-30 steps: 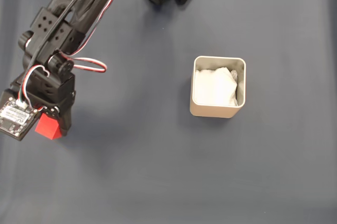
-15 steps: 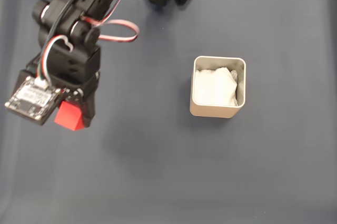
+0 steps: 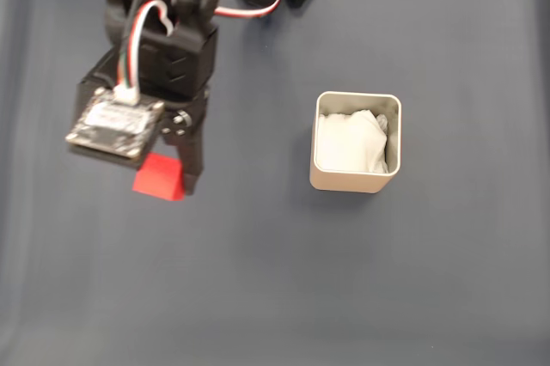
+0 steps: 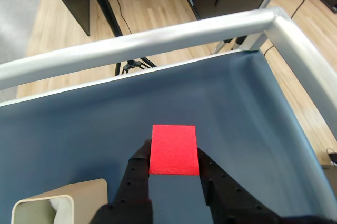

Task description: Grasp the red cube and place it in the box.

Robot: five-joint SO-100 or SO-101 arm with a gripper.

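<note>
On the left of the fixed view you see the black end effector [image 3: 163, 179] pinching the small bright red cube [image 3: 158, 178] between its fingers, above the dark blue cloth surface [image 3: 275, 280]. The print on the small circuit board [image 3: 116, 122] on the wrist is too blurred to read. Compared with half a second ago, the arm and the cube have moved to the right, nearer to the beige square box [image 3: 355, 143] with white crumpled lining, but they are still well apart from it.
</note>
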